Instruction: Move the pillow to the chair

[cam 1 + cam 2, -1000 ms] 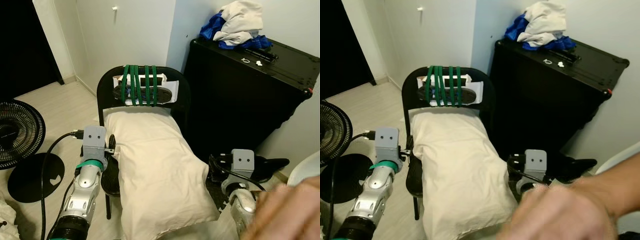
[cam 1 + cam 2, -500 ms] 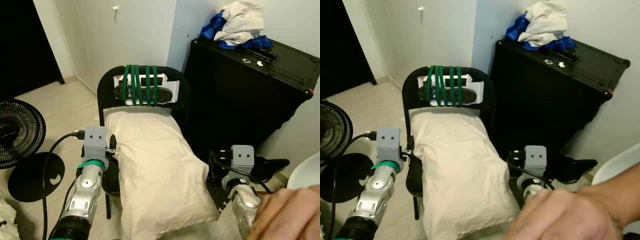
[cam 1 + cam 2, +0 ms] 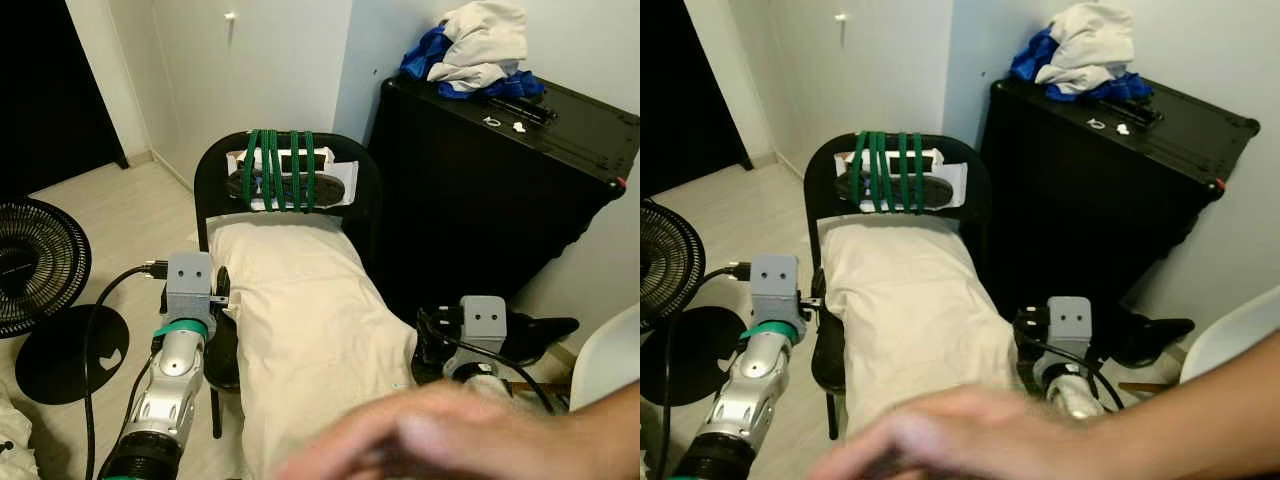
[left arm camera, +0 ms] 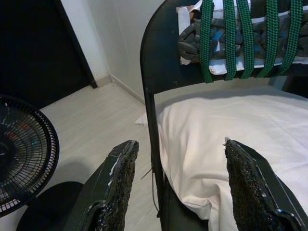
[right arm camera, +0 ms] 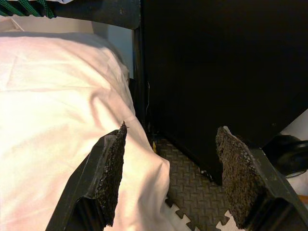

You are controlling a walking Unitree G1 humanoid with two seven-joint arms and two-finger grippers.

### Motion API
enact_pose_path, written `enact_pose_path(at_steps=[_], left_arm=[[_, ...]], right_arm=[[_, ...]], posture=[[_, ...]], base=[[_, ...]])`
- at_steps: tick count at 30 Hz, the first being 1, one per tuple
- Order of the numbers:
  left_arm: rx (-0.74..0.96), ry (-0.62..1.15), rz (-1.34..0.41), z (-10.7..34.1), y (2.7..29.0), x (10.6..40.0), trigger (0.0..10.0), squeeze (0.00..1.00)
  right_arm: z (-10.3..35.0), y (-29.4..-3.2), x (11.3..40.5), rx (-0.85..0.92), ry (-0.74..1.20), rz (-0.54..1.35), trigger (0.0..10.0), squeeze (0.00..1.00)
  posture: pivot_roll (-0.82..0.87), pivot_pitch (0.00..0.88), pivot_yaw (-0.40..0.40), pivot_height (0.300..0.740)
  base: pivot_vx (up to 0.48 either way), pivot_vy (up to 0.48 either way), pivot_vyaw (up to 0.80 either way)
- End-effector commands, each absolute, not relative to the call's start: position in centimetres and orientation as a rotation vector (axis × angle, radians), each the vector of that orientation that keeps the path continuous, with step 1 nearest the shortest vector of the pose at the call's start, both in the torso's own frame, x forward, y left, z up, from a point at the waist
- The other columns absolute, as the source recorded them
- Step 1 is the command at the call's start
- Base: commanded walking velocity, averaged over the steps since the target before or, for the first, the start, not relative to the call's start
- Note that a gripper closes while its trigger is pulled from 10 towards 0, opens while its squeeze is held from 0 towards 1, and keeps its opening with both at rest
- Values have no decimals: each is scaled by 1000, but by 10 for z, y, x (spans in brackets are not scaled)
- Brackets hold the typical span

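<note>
No text, label, brand, number or sign can be read anywhere; the white paper [image 3: 337,183] strapped to the chair back, upper middle, appears blank.

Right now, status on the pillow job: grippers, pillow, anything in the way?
Left gripper open beside pillow; right gripper open at its other side. Pillow on chair, overhanging front. Person's hand blurred across the foreground.

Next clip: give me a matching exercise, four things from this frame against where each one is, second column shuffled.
Things:
1. pillow
2. clothes
3. fan
4. green cord

Places:
A. wound round the chair's backrest
B. on the floor at the robot's left
C. on the chair seat
D. on top of the black case

Pairs: 1-C, 2-D, 3-B, 4-A
</note>
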State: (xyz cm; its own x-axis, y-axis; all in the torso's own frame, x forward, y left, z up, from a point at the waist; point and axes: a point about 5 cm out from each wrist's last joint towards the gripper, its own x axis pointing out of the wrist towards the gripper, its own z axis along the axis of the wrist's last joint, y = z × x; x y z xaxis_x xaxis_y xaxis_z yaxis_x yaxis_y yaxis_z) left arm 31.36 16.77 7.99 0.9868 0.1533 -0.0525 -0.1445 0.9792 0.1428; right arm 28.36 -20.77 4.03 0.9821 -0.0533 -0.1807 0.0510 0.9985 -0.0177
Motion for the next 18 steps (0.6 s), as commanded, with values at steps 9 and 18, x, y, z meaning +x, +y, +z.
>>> enact_pose_path(at_steps=[9, 18], left_arm=[[161, 122, 125, 65, 165, 306, 10000, 0], [166, 120, 128, 66, 167, 307, 10000, 0]], right_arm=[[34, -202, 278, 18, 202, -64, 10000, 0], [28, -198, 271, 28, 218, -64, 10000, 0]], posture=[[58, 0, 31, 740], [56, 0, 37, 740]], base=[[0, 0, 0], [0, 0, 0]])
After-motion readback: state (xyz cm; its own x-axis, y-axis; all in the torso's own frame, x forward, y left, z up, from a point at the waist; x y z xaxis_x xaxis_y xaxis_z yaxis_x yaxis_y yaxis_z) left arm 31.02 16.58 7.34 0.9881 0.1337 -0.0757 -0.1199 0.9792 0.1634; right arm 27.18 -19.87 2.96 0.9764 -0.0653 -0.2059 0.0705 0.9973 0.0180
